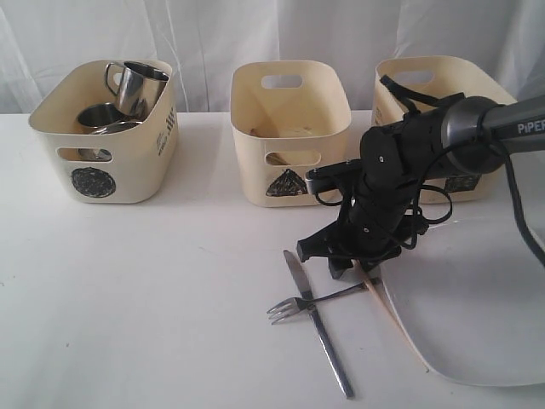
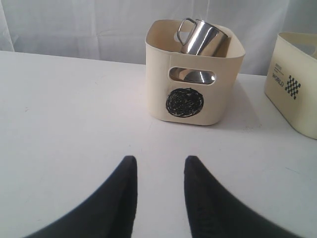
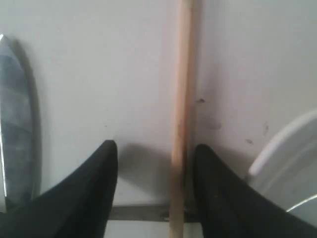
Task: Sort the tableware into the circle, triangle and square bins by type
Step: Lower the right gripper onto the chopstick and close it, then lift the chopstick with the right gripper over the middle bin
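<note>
My right gripper (image 1: 351, 268) (image 3: 154, 146) is open and low over the table, straddling a wooden chopstick (image 3: 181, 99) (image 1: 385, 308) that lies close to one finger. A steel knife (image 1: 319, 328) (image 3: 15, 124) and fork (image 1: 294, 305) lie crossed beside it, and the fork's handle passes under the chopstick. The large white plate (image 1: 477, 324) (image 3: 290, 146) sits to the right. In the circle bin (image 1: 51, 128) (image 2: 158, 74) are a steel mug (image 1: 140, 85) (image 2: 200, 37) and more steel ware. My left gripper (image 2: 161, 161) is open and empty, facing that bin.
The triangle bin (image 1: 247, 162) stands in the middle with pale items inside. A third bin (image 1: 477, 81) is at the back right, its front mark partly hidden behind my right arm (image 1: 426, 145). Black cable hangs by the plate's far edge.
</note>
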Tool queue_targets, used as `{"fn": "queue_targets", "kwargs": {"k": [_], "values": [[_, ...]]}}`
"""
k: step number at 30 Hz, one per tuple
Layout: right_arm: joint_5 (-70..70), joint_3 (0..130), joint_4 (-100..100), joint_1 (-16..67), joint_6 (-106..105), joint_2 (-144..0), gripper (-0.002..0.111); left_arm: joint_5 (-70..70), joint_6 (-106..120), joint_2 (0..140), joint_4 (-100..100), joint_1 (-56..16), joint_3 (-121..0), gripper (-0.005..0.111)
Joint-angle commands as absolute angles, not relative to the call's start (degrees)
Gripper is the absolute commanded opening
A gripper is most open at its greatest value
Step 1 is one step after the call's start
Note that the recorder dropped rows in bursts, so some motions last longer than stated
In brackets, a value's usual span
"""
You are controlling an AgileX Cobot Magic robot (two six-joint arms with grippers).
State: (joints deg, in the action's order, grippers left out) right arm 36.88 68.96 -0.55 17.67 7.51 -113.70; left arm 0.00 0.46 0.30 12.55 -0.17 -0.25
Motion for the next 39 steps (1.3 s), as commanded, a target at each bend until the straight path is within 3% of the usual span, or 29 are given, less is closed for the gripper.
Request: {"fn": "queue_targets", "kwargs": {"k": [1,8,27,32,39], "values": [[37.7,68.9,-0.4,17.0,6.2,-114.4,0.035,0.0,0.0,0.0,12.8,-0.1,0.0,0.038],[39.6,68.9,-0.4,17.0,6.2,-114.3,0.0,0.0,0.0,0.0,12.8,-0.1,0.0,0.038],[33.1,67.5,-3.2,24.4,4.5,-95.2,0.0,0.0,0.0,0.0,12.8,-0.1,0.0,0.038],[10.5,60.9,-2.9,24.5,-1.0,-86.0,0.0,0.0,0.0,0.0,12.8,-0.1,0.0,0.038],[-16.7,59.8,-5.1,20.9,-5.0,-85.5,0.0,0.0,0.0,0.0,12.8,-0.1,0.0,0.038]]}}
